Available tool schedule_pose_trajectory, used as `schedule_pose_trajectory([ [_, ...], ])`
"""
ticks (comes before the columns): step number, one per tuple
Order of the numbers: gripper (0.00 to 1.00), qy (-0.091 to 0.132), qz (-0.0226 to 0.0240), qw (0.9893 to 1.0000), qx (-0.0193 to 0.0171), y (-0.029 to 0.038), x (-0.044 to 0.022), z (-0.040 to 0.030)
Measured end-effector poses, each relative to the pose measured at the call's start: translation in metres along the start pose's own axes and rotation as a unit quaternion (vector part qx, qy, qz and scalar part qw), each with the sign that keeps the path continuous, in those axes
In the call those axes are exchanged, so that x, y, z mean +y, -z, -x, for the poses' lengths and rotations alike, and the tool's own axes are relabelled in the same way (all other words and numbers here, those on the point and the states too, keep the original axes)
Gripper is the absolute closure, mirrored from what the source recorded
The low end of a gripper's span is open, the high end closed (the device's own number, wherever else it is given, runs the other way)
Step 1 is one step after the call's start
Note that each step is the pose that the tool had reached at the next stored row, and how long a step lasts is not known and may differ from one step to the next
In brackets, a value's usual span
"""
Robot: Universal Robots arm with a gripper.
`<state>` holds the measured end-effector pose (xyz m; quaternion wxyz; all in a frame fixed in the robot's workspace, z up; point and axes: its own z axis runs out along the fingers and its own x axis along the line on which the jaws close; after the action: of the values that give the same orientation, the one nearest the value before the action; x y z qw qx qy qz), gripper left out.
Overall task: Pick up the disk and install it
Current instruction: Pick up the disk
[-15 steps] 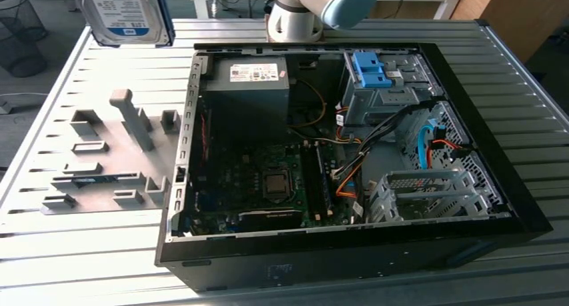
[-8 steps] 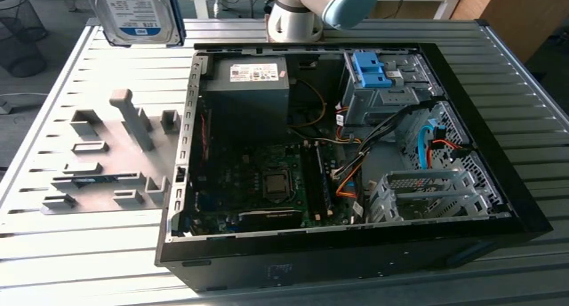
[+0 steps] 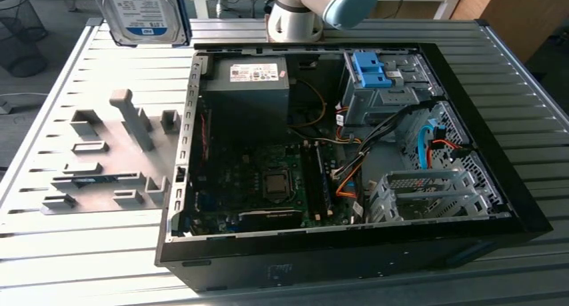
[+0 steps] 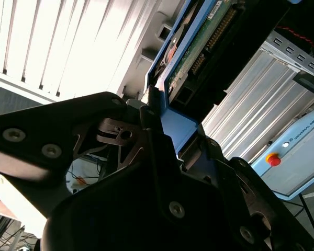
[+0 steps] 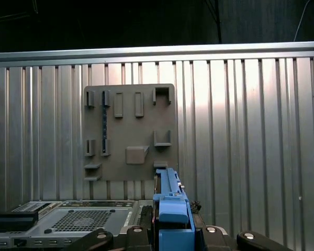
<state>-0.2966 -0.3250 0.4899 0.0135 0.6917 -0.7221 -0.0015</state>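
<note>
While the black claw (image 4: 170, 128) clamps it by one end, its jaws closed narrowly against both sides of the blue plastic frame, the flat rectangular silver hard-drive disk (image 3: 142, 13) hangs in the air. The exterior view shows its white-and-blue label, with a strip of the blue frame along one side. In the second wrist view the opposite face is a green circuit board with a row of connector pins, and the disk juts straight out from the claw's tips. Well beyond the claw lies the ribbed metal desk (image 3: 89, 253), apart from the disk. On it rests a flat grey fixture plate with raised slots (image 5: 131, 130). Beside that plate sits an open black computer case (image 3: 356, 153), also apart from the claw.
</note>
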Motion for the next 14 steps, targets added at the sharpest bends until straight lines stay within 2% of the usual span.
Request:
schedule_pose_trajectory([
  [5, 0.63, 0.0, -0.0001, 1.0, 0.0, 0.0, -0.0028, 0.0001],
  [9, 0.63, 0.0, 0.0, 1.0, 0.0, 0.0001, -0.0088, 0.0],
  [14, 0.63, 0.0, -0.0001, 1.0, 0.0, 0.0002, -0.0153, -0.0045],
])
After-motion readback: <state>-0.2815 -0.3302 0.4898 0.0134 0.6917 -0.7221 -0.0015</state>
